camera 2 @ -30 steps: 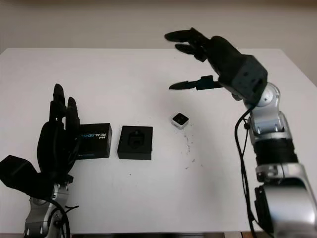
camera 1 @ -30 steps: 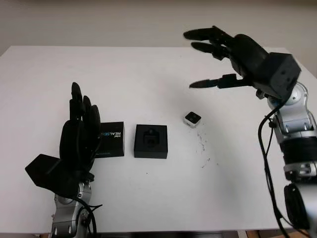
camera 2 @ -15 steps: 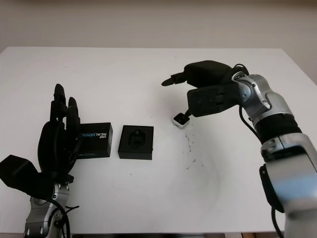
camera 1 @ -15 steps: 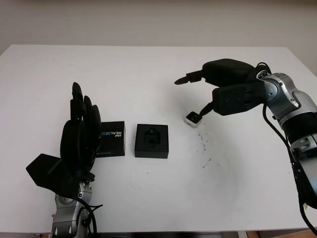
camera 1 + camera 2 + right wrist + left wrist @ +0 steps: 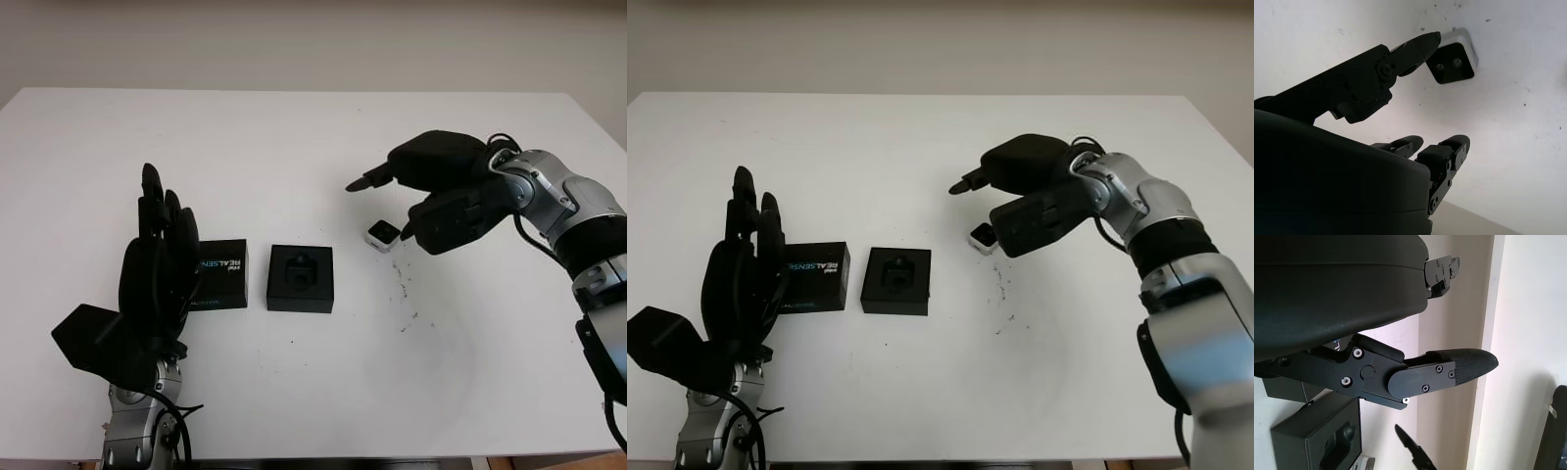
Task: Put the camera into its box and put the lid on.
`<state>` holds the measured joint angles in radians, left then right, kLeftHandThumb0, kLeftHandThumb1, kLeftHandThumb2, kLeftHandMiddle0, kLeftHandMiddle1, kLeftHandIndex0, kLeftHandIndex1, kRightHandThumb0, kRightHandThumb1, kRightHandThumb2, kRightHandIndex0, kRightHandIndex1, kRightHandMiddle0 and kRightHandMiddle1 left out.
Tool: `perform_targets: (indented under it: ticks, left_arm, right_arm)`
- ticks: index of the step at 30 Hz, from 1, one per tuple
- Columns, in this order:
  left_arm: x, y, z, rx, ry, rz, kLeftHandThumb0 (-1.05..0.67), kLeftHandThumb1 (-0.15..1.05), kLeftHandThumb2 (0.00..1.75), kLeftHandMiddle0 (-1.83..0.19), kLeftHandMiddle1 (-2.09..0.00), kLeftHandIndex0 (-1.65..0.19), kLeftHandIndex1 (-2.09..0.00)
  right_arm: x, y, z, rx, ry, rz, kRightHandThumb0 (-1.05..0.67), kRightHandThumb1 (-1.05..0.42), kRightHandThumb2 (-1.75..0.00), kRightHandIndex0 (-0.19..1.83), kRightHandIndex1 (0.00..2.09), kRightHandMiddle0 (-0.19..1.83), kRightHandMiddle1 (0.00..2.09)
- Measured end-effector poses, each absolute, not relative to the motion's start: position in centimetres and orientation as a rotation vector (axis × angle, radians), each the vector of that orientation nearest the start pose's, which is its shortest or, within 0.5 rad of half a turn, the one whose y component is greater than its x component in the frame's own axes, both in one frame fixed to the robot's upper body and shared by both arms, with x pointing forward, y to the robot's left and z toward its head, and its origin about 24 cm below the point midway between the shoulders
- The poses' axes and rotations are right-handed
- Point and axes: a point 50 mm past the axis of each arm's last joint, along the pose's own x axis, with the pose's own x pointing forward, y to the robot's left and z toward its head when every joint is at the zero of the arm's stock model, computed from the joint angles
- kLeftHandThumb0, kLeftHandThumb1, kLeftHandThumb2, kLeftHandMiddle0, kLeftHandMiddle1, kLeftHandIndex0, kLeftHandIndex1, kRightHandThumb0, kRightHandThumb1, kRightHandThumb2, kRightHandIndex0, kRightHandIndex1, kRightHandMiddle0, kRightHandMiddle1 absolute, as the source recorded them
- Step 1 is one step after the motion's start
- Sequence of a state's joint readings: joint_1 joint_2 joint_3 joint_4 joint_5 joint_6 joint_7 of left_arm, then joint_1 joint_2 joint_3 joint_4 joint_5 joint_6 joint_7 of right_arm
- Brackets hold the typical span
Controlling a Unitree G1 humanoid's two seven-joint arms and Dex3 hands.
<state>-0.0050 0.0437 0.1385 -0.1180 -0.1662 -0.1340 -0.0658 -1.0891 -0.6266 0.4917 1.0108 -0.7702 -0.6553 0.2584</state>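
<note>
Lid [image 5: 221,276]: black, printed "REALSENSE", beside open box [image 5: 300,279]. Camera [image 5: 382,233]: small, silver, unheld, thumb tip near. Right hand [image 5: 431,191]: wide, empty. Left hand [image 5: 157,279]: open, near lid.

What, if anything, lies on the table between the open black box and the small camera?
Nothing: in the left eye view, the stretch of white table between the open box and the camera is bare. The right robot hand hovers at the camera's far side.

silver-and-black camera [image 5: 382,233], black box [image 5: 300,278], white table [image 5: 294,147].
</note>
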Motion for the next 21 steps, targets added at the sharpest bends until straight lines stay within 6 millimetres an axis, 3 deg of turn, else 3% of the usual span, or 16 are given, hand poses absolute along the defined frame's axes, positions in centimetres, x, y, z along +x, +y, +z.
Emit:
perform_targets:
  ticks: [14,21]
  left_arm:
    - [24.9,18.8,8.5,-0.097,-0.273,0.068,-0.67,1.05,0.57,0.19,0.00,0.19,0.00]
    - [24.9,18.8,8.5,-0.100,-0.273,0.065,-0.66,1.05,0.57,0.19,0.00,0.19,0.00]
  right_arm:
    - [38.9,-18.8,15.4,-1.699,-0.267,0.690,-0.48,-0.83,-0.06,0.49,0.08,0.52,0.07]
    - [38.7,-19.2,14.8,-1.683,-0.272,0.678,-0.43,-0.82,-0.05,0.53,0.10,0.56,0.09]
